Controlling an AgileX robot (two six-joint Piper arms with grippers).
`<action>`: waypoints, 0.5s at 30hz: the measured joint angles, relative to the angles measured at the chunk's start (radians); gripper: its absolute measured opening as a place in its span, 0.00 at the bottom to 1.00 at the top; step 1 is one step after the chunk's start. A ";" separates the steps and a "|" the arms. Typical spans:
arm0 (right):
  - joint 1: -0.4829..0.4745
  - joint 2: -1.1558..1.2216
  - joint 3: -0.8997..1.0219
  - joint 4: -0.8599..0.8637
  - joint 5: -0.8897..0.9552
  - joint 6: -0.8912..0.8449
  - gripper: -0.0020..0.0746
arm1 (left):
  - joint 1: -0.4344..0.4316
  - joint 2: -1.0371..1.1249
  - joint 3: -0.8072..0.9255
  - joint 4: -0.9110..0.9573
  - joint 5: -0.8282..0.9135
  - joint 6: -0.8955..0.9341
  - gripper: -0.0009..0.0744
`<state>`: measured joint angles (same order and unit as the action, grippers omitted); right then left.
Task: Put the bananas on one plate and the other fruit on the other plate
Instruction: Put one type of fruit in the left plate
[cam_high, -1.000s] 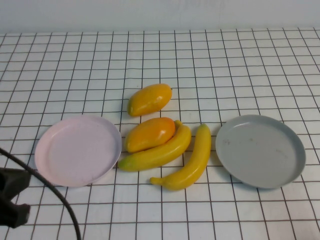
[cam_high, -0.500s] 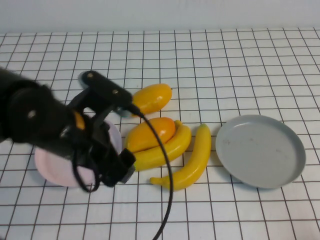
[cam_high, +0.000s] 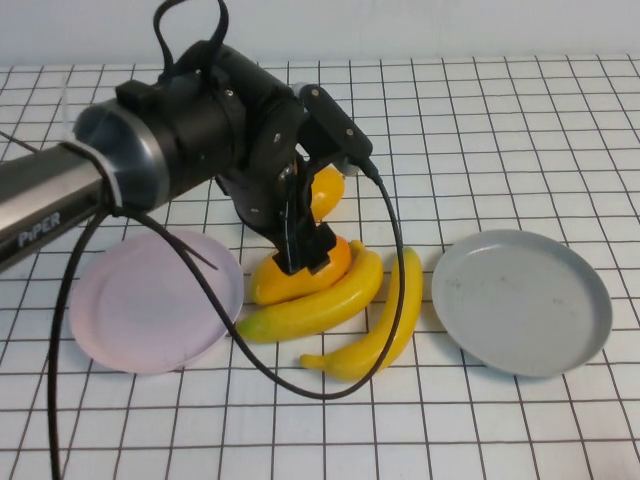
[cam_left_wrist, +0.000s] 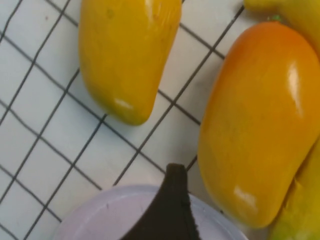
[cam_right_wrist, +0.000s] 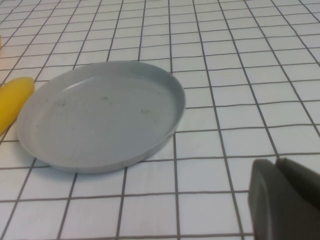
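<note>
My left gripper hangs low over the nearer mango-like fruit, which lies against a banana. In the left wrist view the gripper is open. One dark finger stands just beside that fruit, not touching it. The farther fruit lies apart, partly hidden by the arm in the high view. The second banana lies nearer the grey plate. The pink plate is on the left. Both plates are bare. My right gripper is shut and empty beside the grey plate.
The table is white with a black grid. The left arm's black body and cable loop over the bananas. A banana tip shows past the grey plate in the right wrist view. The right arm is out of the high view.
My left arm has swung in from the near left corner, across the pink plate, and come down over the nearer fruit. The fruit and plates have not moved.
</note>
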<state>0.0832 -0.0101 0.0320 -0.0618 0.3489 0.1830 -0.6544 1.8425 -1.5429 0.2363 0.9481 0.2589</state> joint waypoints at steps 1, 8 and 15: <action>0.000 0.000 0.000 0.000 0.000 0.000 0.01 | 0.000 0.010 0.000 -0.010 -0.017 0.026 0.84; 0.000 0.000 0.000 0.000 0.000 0.000 0.01 | 0.004 0.087 -0.002 -0.049 -0.059 0.119 0.84; 0.000 0.000 0.000 0.000 0.000 0.000 0.01 | 0.040 0.142 -0.004 -0.070 -0.124 0.128 0.84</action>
<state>0.0832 -0.0101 0.0320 -0.0618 0.3489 0.1830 -0.6144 1.9846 -1.5468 0.1662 0.8239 0.3871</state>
